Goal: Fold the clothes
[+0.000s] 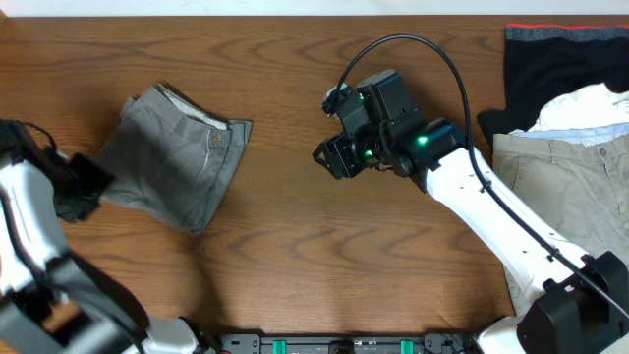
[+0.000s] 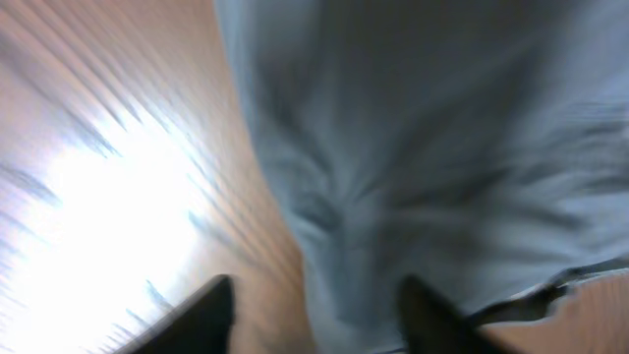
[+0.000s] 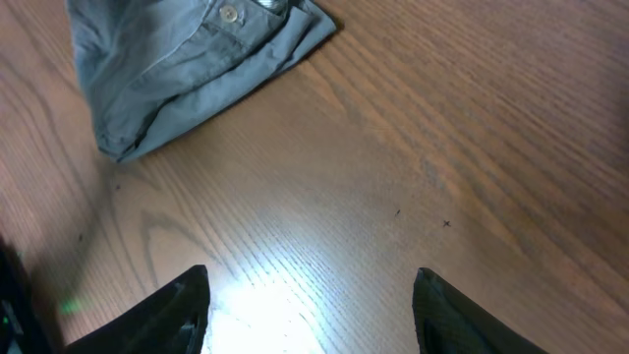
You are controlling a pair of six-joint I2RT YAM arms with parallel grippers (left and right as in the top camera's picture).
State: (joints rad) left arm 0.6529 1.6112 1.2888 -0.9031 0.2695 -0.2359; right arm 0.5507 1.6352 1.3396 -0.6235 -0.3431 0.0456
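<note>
Left wrist view, badly blurred, has the left gripper point(image 2: 314, 297) low over the grey shorts point(image 2: 442, 147). Its two dark fingers are spread above an edge of the cloth. Bare wood shows between one finger and the fabric, so it looks released rather than pinching, probably lined up for a grab at that edge. The cotton looks soft and matte, creased into loose ridges. The right gripper point(image 3: 310, 295) hangs splayed and empty over the glossy wood-grain table point(image 3: 472, 147), well clear of the shorts, which leaves the other arm room. From there the waistband corner shows a pale button point(image 3: 228, 14) and doubled layers. From above, the shorts lie bunched at the table's left in a rough wedge, so the fold seems unfinished. On the far right, a black garment with a red edge point(image 1: 536, 59), something white point(image 1: 590, 103) and beige trousers point(image 1: 560, 187) lie heaped together.
</note>
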